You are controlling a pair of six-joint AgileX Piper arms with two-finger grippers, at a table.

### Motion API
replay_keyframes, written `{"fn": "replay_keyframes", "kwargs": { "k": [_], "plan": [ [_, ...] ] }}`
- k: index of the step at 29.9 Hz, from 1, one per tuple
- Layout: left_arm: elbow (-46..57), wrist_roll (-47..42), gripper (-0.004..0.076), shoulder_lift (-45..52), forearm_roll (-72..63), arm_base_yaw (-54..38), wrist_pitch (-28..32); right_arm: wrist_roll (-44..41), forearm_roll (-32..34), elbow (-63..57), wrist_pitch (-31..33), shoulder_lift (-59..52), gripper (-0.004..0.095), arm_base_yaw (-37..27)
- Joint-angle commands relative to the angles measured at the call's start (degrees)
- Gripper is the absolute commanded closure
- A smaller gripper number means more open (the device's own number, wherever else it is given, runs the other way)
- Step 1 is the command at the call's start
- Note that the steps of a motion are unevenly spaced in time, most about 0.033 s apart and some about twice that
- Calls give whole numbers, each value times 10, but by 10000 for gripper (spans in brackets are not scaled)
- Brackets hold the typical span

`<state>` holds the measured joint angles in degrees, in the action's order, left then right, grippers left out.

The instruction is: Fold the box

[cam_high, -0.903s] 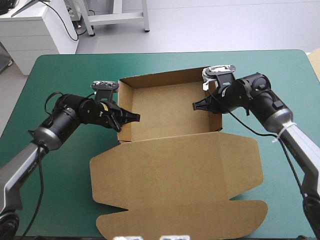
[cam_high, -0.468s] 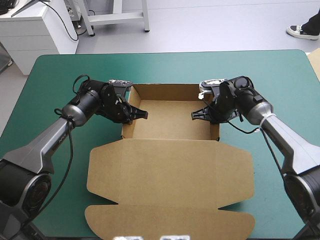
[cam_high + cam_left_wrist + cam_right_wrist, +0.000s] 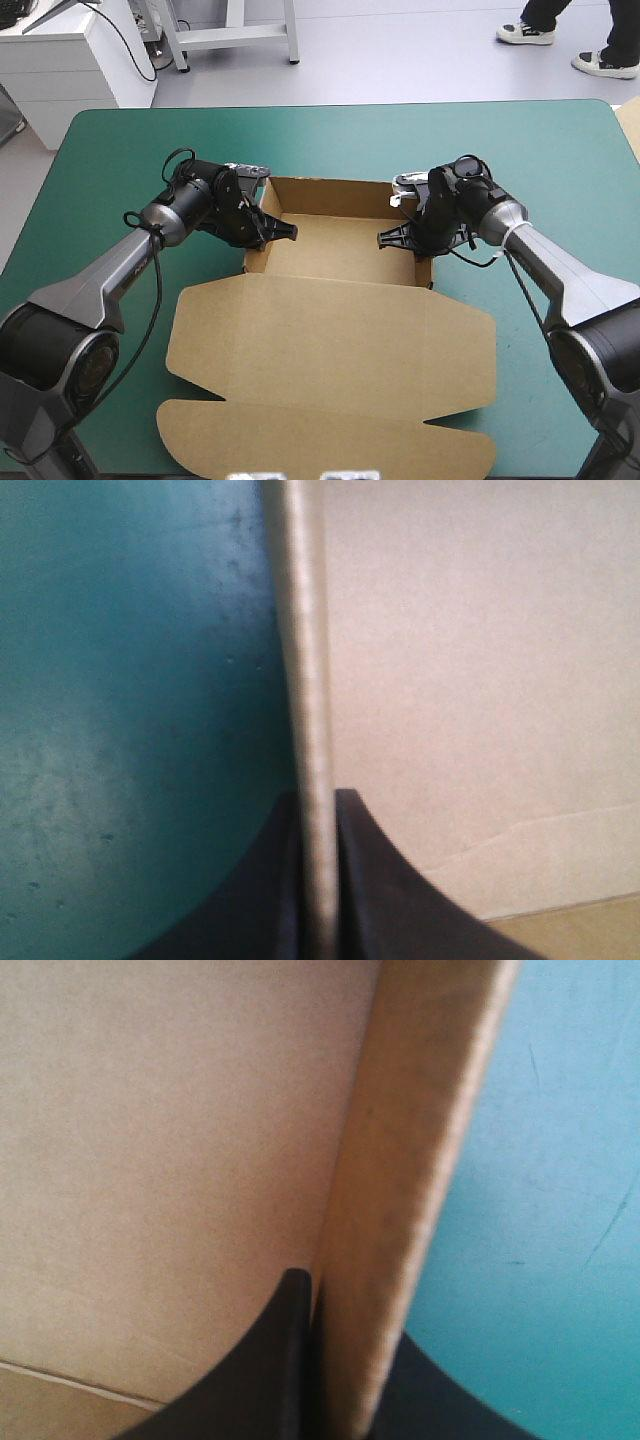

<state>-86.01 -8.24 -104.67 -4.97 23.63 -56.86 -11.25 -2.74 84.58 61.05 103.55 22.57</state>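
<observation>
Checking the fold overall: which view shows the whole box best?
High view: the box shows whole, walls up, lid flat. Each wrist view shows only one wall, clamped by the left gripper or the right gripper.

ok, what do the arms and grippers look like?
The left arm and right arm have silver-grey links and rounded black wrists. The left gripper and right gripper each carry two broad black fin-shaped fingers. A white tie rings the right arm.
</observation>
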Motion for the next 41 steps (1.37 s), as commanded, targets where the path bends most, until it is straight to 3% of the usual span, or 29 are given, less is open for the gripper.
{"fn": "replay_keyframes", "kwargs": {
  "k": [1, 4, 8, 12, 14, 21, 30, 37, 41],
  "plan": [
    [-18, 38, 724, 21, -5, 5, 63, 51, -22, 16, 16, -24, 867, 9],
    [-20, 38, 663, 21, -5, 5, 63, 2, 20, 23, 30, -24, 696, 9],
    [-29, 38, 491, 21, -5, 5, 63, -7, 51, 51, 49, -24, 504, 9],
    [-46, 37, 295, 21, -8, 5, 51, -18, 51, 79, 60, -24, 459, 9],
    [-56, 37, 255, 21, -8, 5, 41, -19, 58, 88, 71, -24, 459, 9],
    [-95, 37, 254, 21, 17, 5, -12, -19, 72, 89, 103, -28, 459, 9],
    [-189, 37, 264, 22, 184, 5, -171, -18, 66, 135, 103, -59, 465, 9],
    [-191, 37, 278, 57, 170, 5, -170, -25, 36, 164, 103, -99, 465, 9],
    [-187, 48, 386, 90, 136, 5, -170, -35, 34, 164, 103, -114, 465, 8]
  ]
}}
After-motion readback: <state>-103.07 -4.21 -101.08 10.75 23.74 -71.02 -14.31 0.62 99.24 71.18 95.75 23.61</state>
